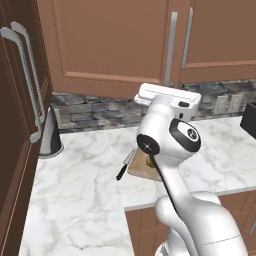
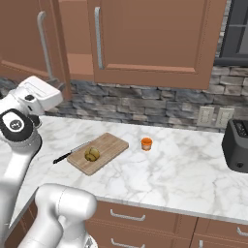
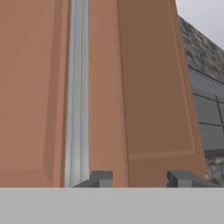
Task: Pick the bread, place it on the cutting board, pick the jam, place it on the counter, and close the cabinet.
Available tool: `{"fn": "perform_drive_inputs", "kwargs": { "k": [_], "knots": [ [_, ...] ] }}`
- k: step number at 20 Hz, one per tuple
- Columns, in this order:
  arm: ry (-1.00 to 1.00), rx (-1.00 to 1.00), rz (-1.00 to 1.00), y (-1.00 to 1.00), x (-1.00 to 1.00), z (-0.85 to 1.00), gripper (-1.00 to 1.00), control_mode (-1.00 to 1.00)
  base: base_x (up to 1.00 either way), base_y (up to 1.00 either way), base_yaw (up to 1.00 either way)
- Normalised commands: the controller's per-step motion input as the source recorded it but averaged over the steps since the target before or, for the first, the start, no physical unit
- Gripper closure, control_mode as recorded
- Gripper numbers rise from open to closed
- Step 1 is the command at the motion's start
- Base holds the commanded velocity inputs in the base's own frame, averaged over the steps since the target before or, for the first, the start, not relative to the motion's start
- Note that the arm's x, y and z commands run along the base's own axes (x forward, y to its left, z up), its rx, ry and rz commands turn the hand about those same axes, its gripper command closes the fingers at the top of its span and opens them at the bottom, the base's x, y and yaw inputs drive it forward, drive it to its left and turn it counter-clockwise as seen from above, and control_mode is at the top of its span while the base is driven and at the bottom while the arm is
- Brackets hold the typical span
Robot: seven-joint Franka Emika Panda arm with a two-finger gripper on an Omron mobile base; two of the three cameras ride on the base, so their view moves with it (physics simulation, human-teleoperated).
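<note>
Knobbly yellowish bread (image 2: 92, 154) resting mid-way on grained wooden cutting board (image 2: 98, 152), near front edge of veined marble desk (image 2: 184, 169). Squat orange jam (image 2: 146, 143) just beside board. Fingers (image 3: 101, 179) apart, empty, before flat reddish-brown cabinet (image 3: 148, 87) door with silver bar handle (image 3: 78, 87).

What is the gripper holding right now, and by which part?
Nothing. The gripper is empty, up against the cabinet door; the bread and jam are already set down.

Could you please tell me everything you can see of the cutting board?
The cutting board is a thin, flat rectangle of light wood with rounded corners and visible grain. It lies flat on the white marble counter, set at an angle to the counter's front edge. The bread sits near the middle of the board, a black-handled knife lies alongside, and the jam stands apart.
</note>
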Motion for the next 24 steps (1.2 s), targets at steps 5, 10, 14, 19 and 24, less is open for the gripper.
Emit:
{"fn": "perform_drive_inputs", "kwargs": {
  "k": [5,10,14,19,24],
  "knots": [
    [0.0,0.0,0.0,0.0,0.55,-0.1,-1.0,-1.0,0.0,0.0,0.0],
    [0.0,0.0,0.0,0.0,0.52,-0.1,-1.0,-1.0,0.0,0.0,0.0],
    [0.0,0.0,0.0,0.0,0.48,-0.09,-1.0,-1.0,0.0,0.0,0.0],
    [0.0,0.0,0.0,0.0,0.47,-0.07,-1.0,-1.0,0.0,0.0,0.0],
    [0.0,0.0,0.0,0.0,0.44,-0.03,-1.0,-1.0,0.0,0.0,0.0]
  ]
}}
